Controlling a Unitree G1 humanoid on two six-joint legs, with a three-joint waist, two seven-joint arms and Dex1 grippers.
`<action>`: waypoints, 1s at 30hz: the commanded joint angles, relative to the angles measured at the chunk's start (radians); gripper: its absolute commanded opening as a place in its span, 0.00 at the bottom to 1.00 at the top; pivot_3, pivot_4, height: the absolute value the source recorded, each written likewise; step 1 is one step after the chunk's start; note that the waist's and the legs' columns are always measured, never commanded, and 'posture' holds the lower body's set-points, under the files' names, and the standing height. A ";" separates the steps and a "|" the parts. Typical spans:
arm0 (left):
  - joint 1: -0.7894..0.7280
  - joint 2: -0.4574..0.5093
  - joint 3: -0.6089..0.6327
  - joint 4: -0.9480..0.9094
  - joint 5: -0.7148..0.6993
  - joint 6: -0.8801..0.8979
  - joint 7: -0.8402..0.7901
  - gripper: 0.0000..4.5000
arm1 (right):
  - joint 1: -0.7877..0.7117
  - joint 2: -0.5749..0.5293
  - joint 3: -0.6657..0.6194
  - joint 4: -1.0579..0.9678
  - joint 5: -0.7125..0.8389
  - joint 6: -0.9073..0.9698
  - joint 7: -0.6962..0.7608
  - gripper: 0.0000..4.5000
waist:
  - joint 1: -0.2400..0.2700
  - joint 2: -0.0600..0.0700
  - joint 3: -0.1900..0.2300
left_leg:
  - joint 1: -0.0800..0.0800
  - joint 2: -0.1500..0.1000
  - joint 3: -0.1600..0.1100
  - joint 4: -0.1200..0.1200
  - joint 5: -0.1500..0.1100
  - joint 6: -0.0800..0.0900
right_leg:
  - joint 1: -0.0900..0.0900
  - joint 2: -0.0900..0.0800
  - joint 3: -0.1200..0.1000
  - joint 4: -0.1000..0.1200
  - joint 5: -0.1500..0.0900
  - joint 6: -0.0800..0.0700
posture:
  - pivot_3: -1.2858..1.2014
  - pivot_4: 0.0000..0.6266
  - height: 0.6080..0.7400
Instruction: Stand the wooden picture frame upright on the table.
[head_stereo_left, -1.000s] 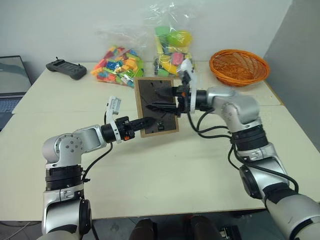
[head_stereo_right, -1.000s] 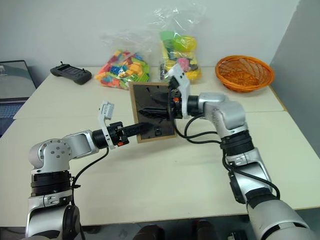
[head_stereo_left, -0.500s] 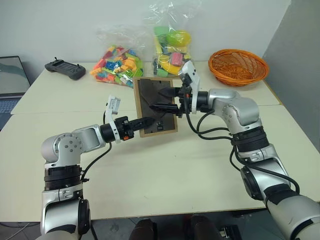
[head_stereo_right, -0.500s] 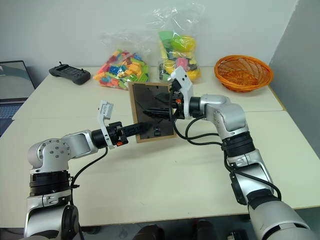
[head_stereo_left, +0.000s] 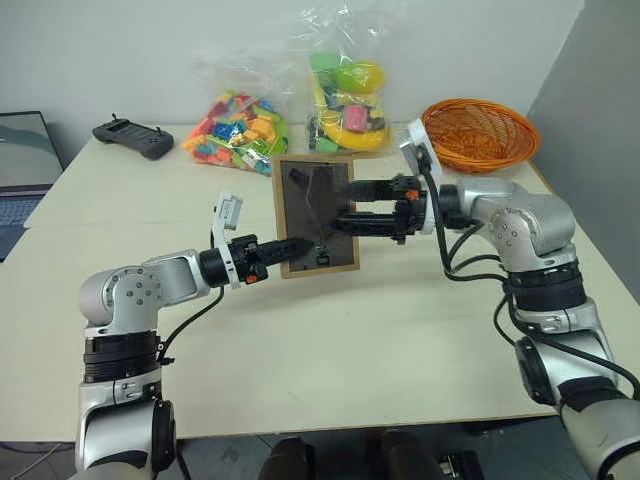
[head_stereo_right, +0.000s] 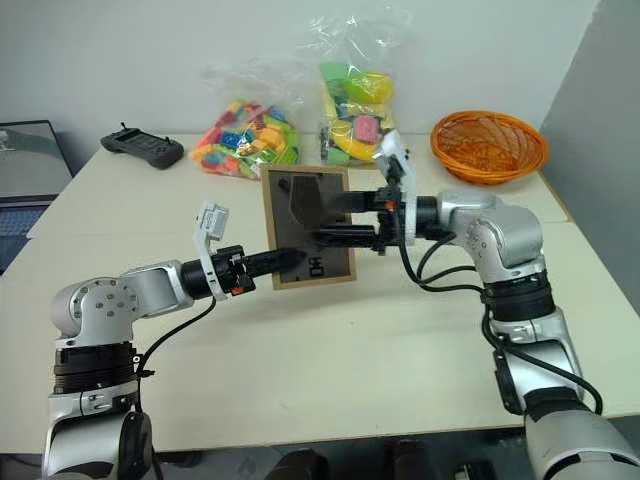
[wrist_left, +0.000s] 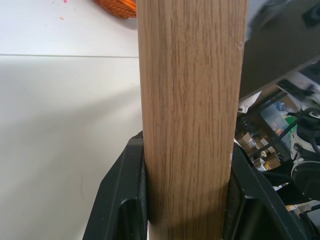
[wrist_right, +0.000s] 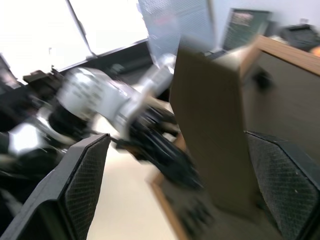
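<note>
The wooden picture frame (head_stereo_left: 297, 218) hangs upright above the table (head_stereo_left: 330, 335), its dark back panel facing me. My left gripper (head_stereo_left: 283, 246) is shut on its lower left edge; in the left wrist view the light wood edge (wrist_left: 190, 100) sits clamped between the two black fingers (wrist_left: 125, 195). From the right, my right gripper (head_stereo_left: 342, 206) reaches in level over the back panel, open wide. The brown fold-out stand (wrist_right: 210, 135) juts off the back between its fingers (wrist_right: 85, 185), apart from both.
At the far side of the table lie an orange wicker basket (head_stereo_left: 478, 132), two clear bags of colourful toys (head_stereo_left: 238, 125) (head_stereo_left: 345, 95) and a black controller (head_stereo_left: 132, 137). A laptop (head_stereo_left: 20, 165) sits at the far left. A seam crosses the tabletop.
My right gripper has drawn back to the right, still open, and the stand now sticks out from the back panel. The left gripper keeps the frame in place.
</note>
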 joint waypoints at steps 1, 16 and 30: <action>-0.029 -0.002 0.085 0.012 -0.118 0.139 0.037 0.29 | 0.050 -0.101 -0.010 0.010 -0.098 -0.196 0.035 1.00 | 0.002 0.000 0.000 | 0.000 0.000 0.000 0.000 -0.001 0.002 | 0.000 0.000 0.000 0.000 0.000 0.000 | 0.52 0.24 1.00; 0.022 0.081 0.019 0.204 -0.806 0.341 0.423 0.29 | 0.127 -0.169 0.099 0.474 -1.236 -1.939 -0.930 1.00 | -0.009 -0.001 0.000 | 0.003 0.002 0.008 0.001 0.003 -0.005 | -0.004 0.001 0.007 0.006 0.000 0.000 | 0.52 0.24 1.00; 0.168 0.147 -0.136 0.021 -1.062 0.110 0.573 0.29 | 0.006 -0.128 0.287 0.542 -1.531 -1.996 -1.442 0.80 | -0.003 -0.002 0.000 | 0.003 0.001 0.011 0.001 0.005 -0.008 | -0.005 0.003 0.014 0.008 0.000 0.000 | 0.52 0.24 1.00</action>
